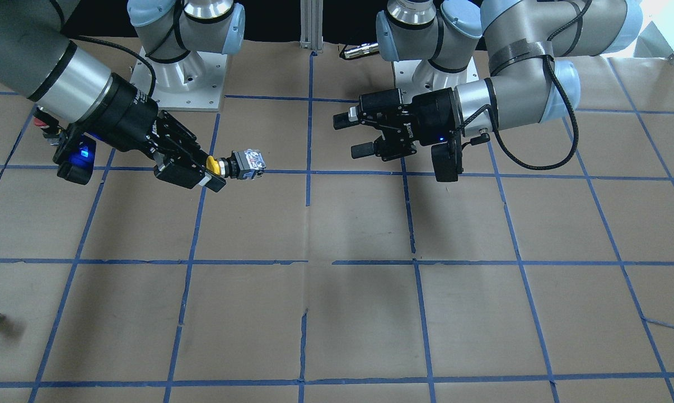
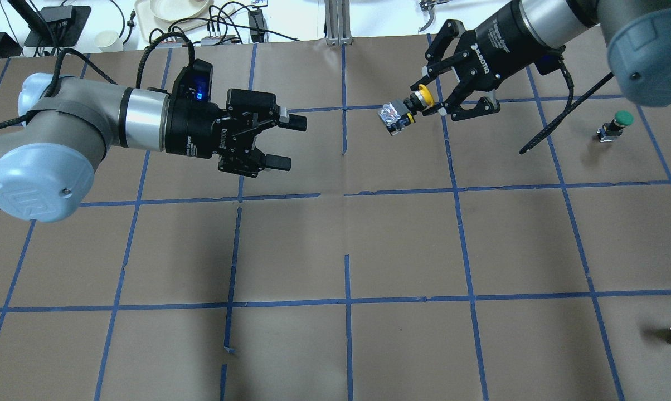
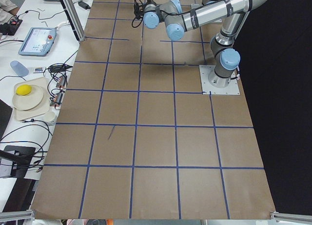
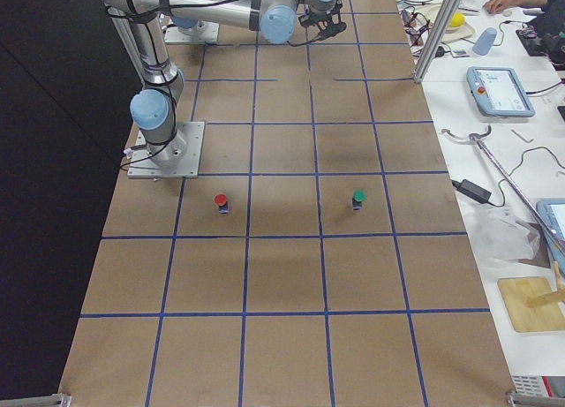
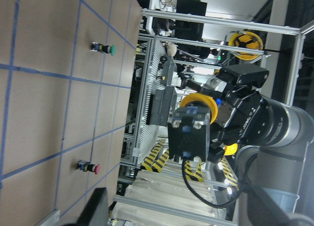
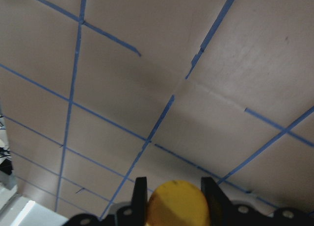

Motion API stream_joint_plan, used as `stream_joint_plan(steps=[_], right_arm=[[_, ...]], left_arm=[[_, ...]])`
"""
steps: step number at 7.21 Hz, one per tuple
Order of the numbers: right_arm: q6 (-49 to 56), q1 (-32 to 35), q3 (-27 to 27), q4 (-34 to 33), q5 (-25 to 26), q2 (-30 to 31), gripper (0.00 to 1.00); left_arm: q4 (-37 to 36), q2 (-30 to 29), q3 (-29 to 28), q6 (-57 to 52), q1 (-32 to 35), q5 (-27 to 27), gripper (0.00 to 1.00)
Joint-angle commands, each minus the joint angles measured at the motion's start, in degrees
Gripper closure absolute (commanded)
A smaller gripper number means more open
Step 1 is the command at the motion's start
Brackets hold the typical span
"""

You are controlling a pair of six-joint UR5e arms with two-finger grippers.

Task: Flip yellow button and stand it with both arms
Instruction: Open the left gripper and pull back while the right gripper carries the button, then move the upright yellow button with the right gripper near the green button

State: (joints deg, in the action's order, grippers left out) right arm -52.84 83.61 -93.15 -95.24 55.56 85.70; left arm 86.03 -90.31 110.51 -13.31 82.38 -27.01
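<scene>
While right jaws clamp the yellow button point(image 1: 237, 164) aloft, left jaws gape

yellow button point(image 1: 237, 165) with grey body, brown table point(image 1: 359, 224), blue tape grid point(image 1: 146, 261), green-capped button point(image 2: 617, 123), red-capped button point(image 4: 222, 201)

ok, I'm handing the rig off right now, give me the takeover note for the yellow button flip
Right gripper: shut on the yellow button at its cap. It holds the button off the table, with the switch body pointing toward the left arm.
Left gripper: open and empty. It faces the button, with a clear gap between them.
Done: the button is picked up and handed over to the right gripper.
Left: the right gripper keeps the button and carries it away from the left, and the button is flipped and stood on the table.
</scene>
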Motion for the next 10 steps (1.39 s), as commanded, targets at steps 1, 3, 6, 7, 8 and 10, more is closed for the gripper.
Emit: stream_joint_plan(steps=[1,3,6,7,8,10], right_arm=[[16.21,-1.43,-0.19,4.00,11.62,-0.36,0.88],[24.85,-2.57,-2.81,3.23,14.93,-0.27,0.92],[38.20,-6.34,-5.63,-0.55,20.90,-0.01,0.95],[44.51,-8.79,-6.77,-5.17,23.26,-0.01,0.96],[50.23,-10.39,-8.35,-6.61,24.76,0.17,0.96],[59.81,-13.81,-11.25,-13.00,25.65,0.17,0.97]], left_arm=[[-7.77,-0.04,-0.12,0.29,0.32,-11.61,0.00],[-9.03,-0.12,-2.30,0.03,2.24,-19.34,0.00],[-8.25,-0.22,-8.03,0.12,7.17,-41.29,0.00],[-8.25,0.39,-8.47,0.12,7.87,-48.68,0.00],[-8.16,0.57,-9.43,-0.49,9.19,-55.01,0.00],[-3.80,-0.04,-14.33,-0.49,9.99,-60.25,0.00]])
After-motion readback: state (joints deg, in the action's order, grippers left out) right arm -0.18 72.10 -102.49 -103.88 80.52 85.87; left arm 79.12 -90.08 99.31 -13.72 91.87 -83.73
